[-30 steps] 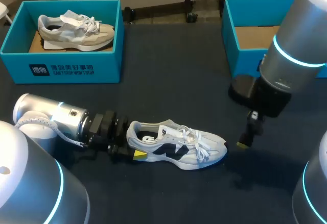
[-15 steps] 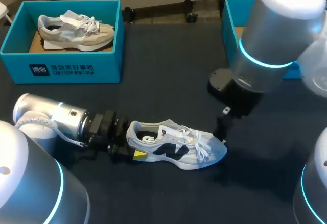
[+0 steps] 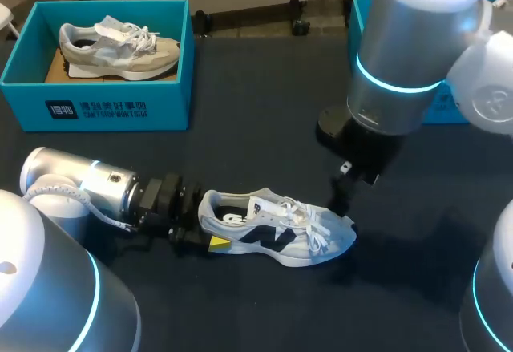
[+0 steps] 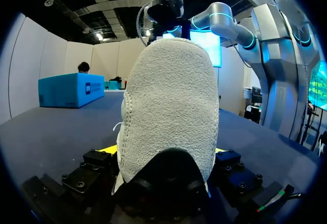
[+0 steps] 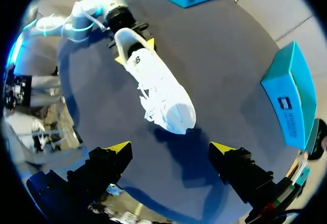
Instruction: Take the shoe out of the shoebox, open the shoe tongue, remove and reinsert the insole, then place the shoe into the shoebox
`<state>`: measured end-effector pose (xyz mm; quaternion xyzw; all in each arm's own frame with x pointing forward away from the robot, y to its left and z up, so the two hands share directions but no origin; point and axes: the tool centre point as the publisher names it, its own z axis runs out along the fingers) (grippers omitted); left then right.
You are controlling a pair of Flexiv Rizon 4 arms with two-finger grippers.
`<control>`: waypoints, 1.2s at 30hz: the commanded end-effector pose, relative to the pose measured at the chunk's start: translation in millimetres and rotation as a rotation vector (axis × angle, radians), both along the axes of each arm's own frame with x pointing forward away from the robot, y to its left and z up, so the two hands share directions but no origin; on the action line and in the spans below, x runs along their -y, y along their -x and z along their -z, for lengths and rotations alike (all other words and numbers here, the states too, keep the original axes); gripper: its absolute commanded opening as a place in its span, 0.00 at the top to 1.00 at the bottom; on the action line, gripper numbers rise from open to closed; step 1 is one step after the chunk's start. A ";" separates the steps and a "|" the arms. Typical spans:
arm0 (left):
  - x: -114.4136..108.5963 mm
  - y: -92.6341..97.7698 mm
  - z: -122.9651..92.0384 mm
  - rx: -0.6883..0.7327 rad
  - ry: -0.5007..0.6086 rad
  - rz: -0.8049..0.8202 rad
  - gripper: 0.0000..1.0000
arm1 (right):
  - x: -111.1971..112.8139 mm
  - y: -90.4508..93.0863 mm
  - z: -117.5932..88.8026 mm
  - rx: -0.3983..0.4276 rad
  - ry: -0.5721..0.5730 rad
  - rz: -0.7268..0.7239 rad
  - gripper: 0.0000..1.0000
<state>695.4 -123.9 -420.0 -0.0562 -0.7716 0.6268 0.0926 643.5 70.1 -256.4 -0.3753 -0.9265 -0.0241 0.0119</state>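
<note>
Right claw (image 5: 171,147) has neared the shoe (image 3: 276,236), lying heel-left, toe-right.

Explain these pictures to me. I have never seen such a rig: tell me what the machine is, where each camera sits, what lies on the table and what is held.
This is a robot with two arms at a dark table. The head view looks down from above and behind it. The two round pictures come from a camera on each wrist. The left arm has its jaws shut on the heel of a white and navy shoe resting on the table. The right arm hangs over the toe, jaws open and holding nothing. A blue shoebox holds a second shoe. Another blue box stands at the right.
</note>
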 end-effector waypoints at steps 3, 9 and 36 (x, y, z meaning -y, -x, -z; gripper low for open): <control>-1.5 1.8 0.1 0.002 -0.001 -0.003 1.00 | -21.9 11.2 7.6 0.002 0.042 0.147 0.00; -1.5 1.8 0.1 0.002 -0.001 -0.003 1.00 | -44.8 15.1 13.4 0.013 0.081 0.281 0.00; -1.5 1.8 0.1 0.002 -0.001 -0.003 1.00 | -100.6 3.9 21.7 0.086 0.129 0.621 0.00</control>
